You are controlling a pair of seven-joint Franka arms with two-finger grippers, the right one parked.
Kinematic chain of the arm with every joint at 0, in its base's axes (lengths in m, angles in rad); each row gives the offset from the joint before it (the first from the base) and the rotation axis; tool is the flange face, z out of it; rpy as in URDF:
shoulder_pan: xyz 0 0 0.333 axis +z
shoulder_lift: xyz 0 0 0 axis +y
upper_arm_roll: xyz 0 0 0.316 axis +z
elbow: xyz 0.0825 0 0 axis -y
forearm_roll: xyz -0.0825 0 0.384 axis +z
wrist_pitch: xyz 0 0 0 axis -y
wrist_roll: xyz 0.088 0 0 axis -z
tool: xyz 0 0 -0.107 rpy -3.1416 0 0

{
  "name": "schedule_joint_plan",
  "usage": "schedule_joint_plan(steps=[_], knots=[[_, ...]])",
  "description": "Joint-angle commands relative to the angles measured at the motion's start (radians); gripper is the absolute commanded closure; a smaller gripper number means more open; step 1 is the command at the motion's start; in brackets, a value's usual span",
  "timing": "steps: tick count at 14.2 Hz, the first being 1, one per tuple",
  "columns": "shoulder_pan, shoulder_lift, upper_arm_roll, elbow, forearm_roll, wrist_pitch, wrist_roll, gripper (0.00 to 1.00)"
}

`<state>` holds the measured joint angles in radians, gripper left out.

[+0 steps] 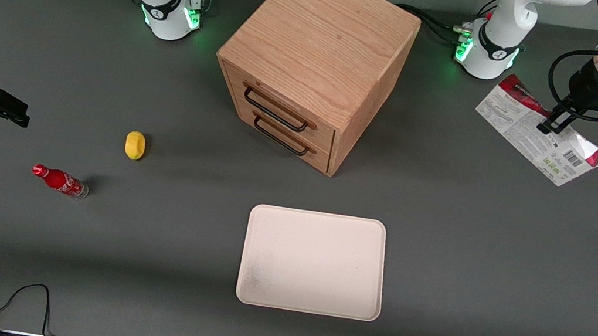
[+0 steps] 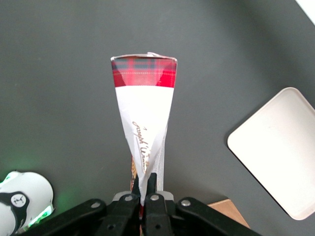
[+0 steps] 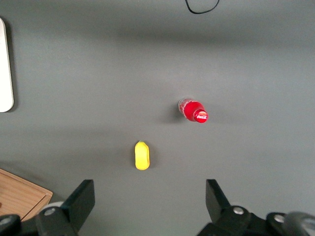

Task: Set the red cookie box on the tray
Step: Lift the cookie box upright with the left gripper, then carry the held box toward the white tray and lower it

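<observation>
At the working arm's end of the table, the left arm's gripper (image 1: 554, 121) holds the red cookie box (image 1: 539, 129) lifted above the dark grey table (image 1: 143, 257), its two black fingers (image 2: 152, 189) pinched tight on the carton's thin edge. In the front view the box hangs tilted, its white-grey printed face with a barcode turned toward the camera and its red ends showing at either side, the gripper biting on the upper long edge near the middle. The left wrist view looks down the length of the red cookie box (image 2: 145, 123) from between the closed fingers: a white face with gold script runs away from the gripper (image 2: 145, 194) to a red tartan end, clear of the table surface beneath it. The cream-white tray (image 1: 313, 262) lies flat on the table nearer the front camera than the wooden drawer cabinet (image 1: 318, 61), well apart from the held box and nothing resting on it; a corner of the tray (image 2: 278, 150) shows in the wrist view too. Toward the parked arm's end of the table lie a small red soda bottle (image 1: 60, 181) on its side and a yellow lemon-like object (image 1: 135, 145), near each other.
</observation>
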<state>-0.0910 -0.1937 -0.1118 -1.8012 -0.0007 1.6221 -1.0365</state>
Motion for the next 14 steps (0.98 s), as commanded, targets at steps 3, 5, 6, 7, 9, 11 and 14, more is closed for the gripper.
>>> schedule_joint_plan(steps=[3, 5, 6, 7, 9, 11, 14], knots=[[-0.032, 0.297, -0.025, 0.375, 0.002, -0.027, 0.1, 1.0], [-0.039, 0.426, -0.06, 0.503, 0.005, -0.033, 0.186, 1.0], [-0.038, 0.492, -0.09, 0.57, 0.01, -0.044, 0.229, 1.0], [-0.039, 0.546, -0.104, 0.627, 0.013, -0.056, 0.269, 1.0], [-0.065, 0.644, -0.117, 0.745, 0.016, -0.09, 0.375, 1.0], [-0.084, 0.741, -0.123, 0.865, 0.022, -0.131, 0.468, 1.0], [-0.14, 0.799, -0.123, 0.907, 0.022, -0.093, 0.587, 1.0]])
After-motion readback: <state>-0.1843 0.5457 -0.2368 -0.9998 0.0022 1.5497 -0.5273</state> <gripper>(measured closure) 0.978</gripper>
